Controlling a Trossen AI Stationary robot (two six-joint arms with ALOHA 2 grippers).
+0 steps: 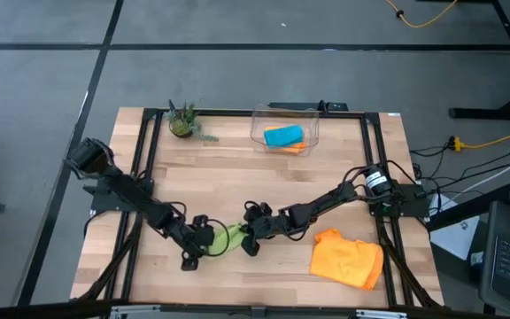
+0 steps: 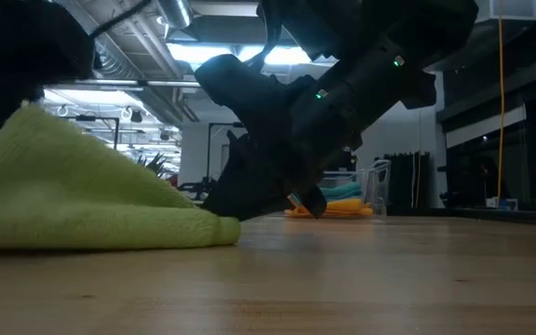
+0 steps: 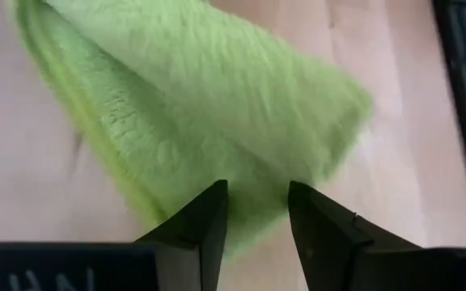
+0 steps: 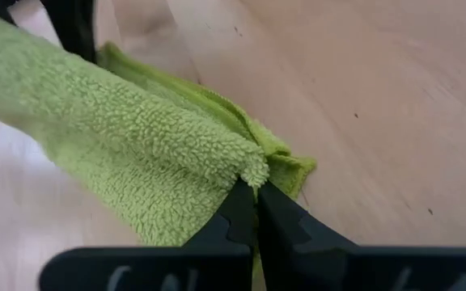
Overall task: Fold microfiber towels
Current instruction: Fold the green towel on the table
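Observation:
A lime green towel lies near the table's front middle, between my two grippers. My left gripper is at its left end and my right gripper at its right end; only the right one is shut on it. In the low view the towel rises to a peak on the left and rests on the wood with its lower layer. An orange towel lies bunched at the front right. A blue towel lies on another orange one inside the clear bin at the back. My left gripper has the towel's left end between its two fingers, which stand a little apart, slanting down from the table's left. This end is raised off the wood. My right gripper pinches a folded edge at the towel's right end at its fingertips, slanting down from the table's right. The upper layer runs from here toward the other gripper, and the lower layer lies on the table.
A small potted plant stands at the back left. The black frame rails run along the table's sides. Bare wood lies between the bin and the grippers.

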